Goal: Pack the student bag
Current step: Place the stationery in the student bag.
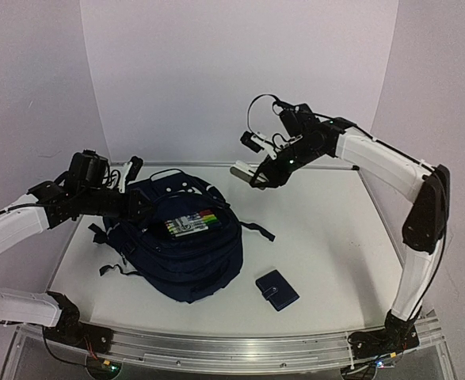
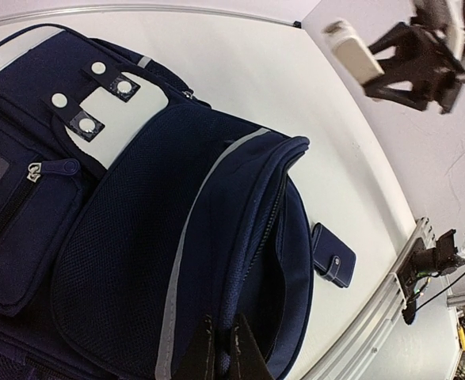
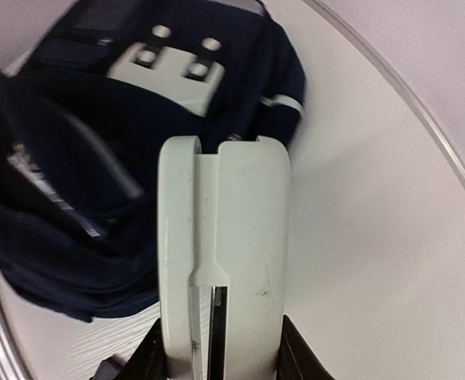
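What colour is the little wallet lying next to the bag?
The wallet is navy blue, clearest in the top external view.

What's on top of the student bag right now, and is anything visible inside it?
Nothing lies on top of the student bag, but a flat pack of coloured markers is visible inside it, through its unzipped opening. The interior is dark in the left wrist view, so the markers are hidden there.

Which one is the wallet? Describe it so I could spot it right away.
Find the big navy backpack in the middle of the white table. To its right, toward the near edge, a small wallet lies flat on its own. Same blue as the backpack, but tiny and flat.
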You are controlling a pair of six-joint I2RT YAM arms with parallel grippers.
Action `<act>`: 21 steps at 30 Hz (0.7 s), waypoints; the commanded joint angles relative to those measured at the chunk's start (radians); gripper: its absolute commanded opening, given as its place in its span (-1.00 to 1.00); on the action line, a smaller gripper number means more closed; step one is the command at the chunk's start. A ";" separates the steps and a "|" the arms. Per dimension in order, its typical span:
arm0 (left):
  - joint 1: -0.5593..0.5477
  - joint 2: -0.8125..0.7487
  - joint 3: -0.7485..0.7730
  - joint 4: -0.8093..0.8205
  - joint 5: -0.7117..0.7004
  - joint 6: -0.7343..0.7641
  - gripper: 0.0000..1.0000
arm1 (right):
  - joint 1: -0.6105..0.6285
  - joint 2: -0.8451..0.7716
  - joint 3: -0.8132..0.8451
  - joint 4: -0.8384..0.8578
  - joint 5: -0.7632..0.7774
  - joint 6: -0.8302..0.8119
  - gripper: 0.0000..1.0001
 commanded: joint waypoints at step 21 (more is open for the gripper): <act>0.022 -0.044 -0.022 0.088 0.009 -0.050 -0.99 | 0.351 0.387 0.454 -0.095 0.051 -0.135 -0.26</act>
